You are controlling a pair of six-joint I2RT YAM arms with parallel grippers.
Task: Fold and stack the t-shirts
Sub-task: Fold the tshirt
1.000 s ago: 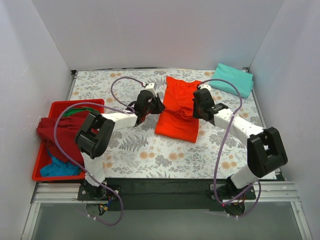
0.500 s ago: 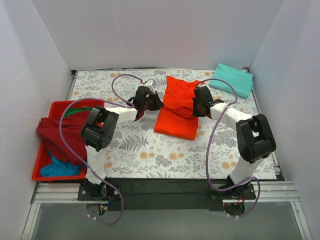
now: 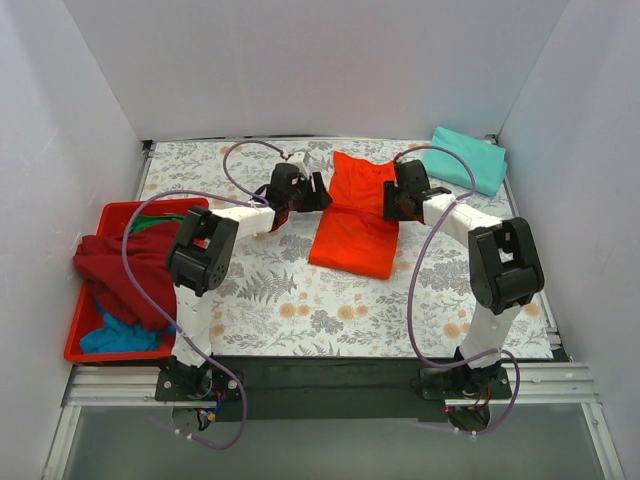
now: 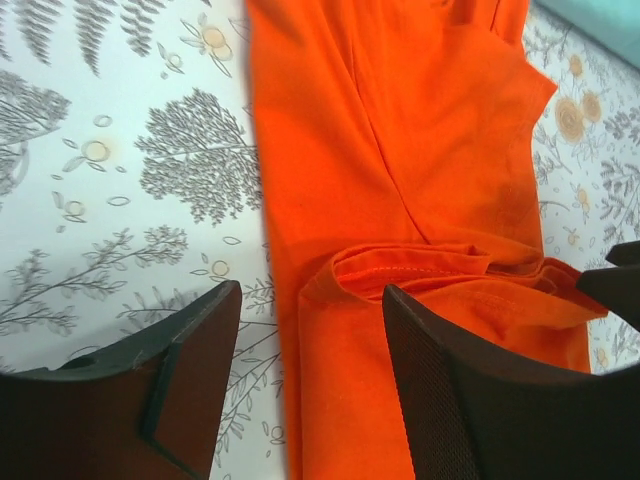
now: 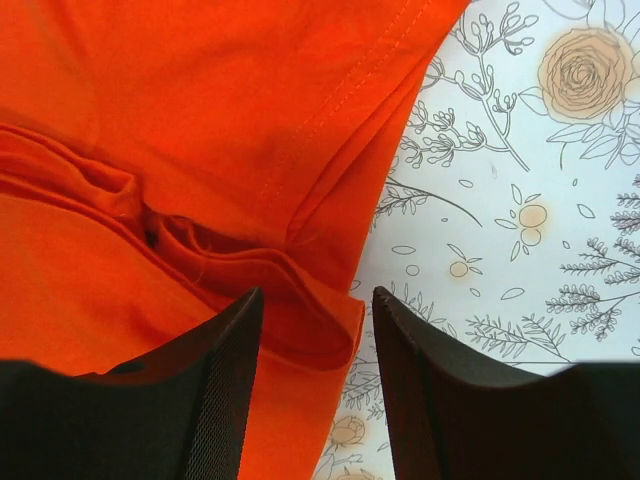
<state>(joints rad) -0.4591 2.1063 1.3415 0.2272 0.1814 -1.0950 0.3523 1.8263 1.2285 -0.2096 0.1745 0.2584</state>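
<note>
At mid-table I see the orange-red t-shirt [image 3: 352, 228] lying partly folded on the floral table [image 3: 270, 295], with a bunched hem running across it from side to side. My left gripper [image 4: 310, 300] is spread wide. One finger is over bare table and the other over cloth, so the shirt's left edge runs up between them just below that hem. My right gripper [image 5: 312, 300] is parted more narrowly and straddles the right edge, where the folded layers curl into a lip. Neither is clamped on cloth, and I cannot tell whether the tips touch it. Bare table lies on the near side of the shirt and beside both arms. The mint-teal t-shirt [image 3: 465, 158] lies folded in the far right corner, well apart. At the left edge the red tray [image 3: 150, 207] holds maroon [image 3: 115, 268], green [image 3: 152, 222] and blue [image 3: 112, 336] shirts, with the maroon one spilling over its rim.
</note>
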